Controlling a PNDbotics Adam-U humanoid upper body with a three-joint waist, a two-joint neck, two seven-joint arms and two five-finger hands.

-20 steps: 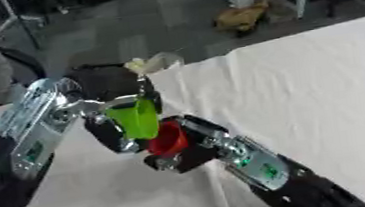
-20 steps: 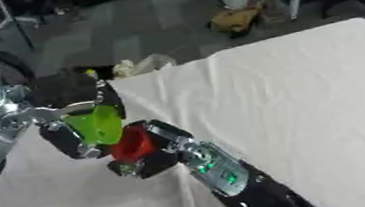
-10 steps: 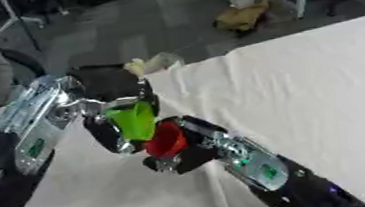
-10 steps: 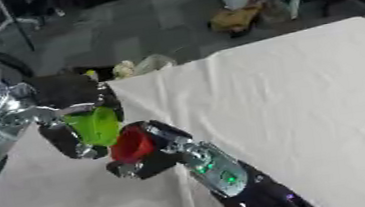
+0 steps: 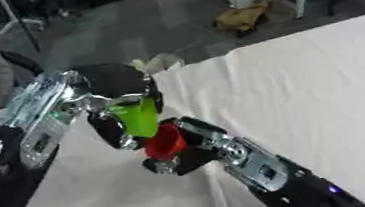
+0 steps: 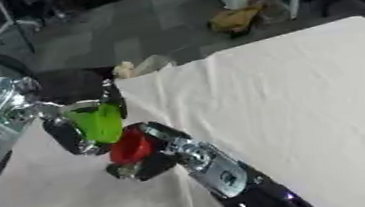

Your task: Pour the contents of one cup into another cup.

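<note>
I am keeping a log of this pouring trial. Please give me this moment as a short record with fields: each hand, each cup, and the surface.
left hand: fingers curled round the green cup
right hand: holds the red cup
green cup: held just above the red cup, close to it; contents not visible
red cup: tilted, directly below the green cup
surface: table under a white cloth
</note>
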